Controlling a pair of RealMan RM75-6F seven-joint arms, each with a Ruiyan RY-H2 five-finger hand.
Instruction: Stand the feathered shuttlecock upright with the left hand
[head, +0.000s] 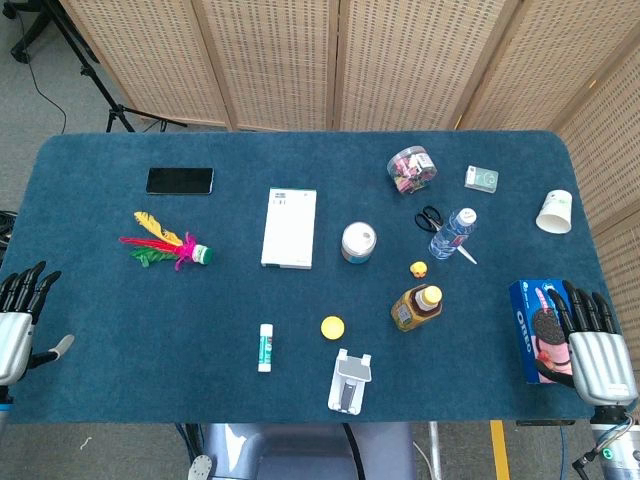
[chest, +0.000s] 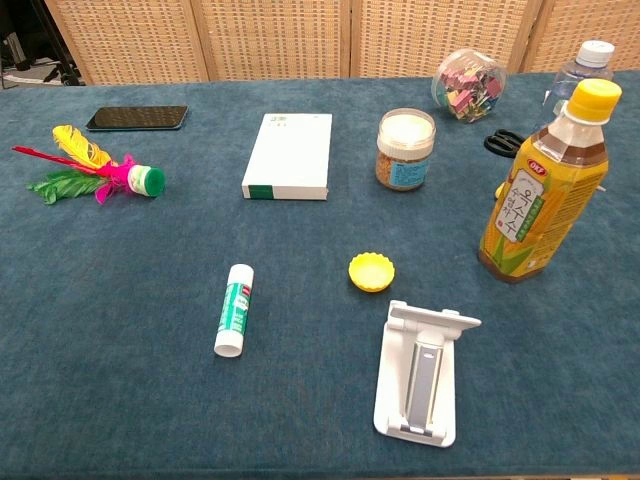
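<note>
The feathered shuttlecock (head: 165, 243) lies on its side at the left of the blue table, with yellow, red, pink and green feathers pointing left and its green-and-white base to the right. The chest view shows the shuttlecock (chest: 100, 172) flat at the far left. My left hand (head: 20, 310) hovers above the table's left edge, fingers apart and holding nothing, well below and left of the shuttlecock. At the right edge my right hand (head: 590, 340) hovers with fingers spread over a blue cookie box (head: 532, 325). Neither hand shows in the chest view.
A black phone (head: 180, 180) lies behind the shuttlecock. A white box (head: 289, 227), a jar (head: 358, 241), a glue stick (head: 265, 347), a yellow cap (head: 332, 326), a white phone stand (head: 350, 380) and a tea bottle (head: 417, 305) fill the middle. Scissors (head: 430, 217), a water bottle (head: 452, 233), a clip jar (head: 410, 168) and a paper cup (head: 554, 210) stand at the right.
</note>
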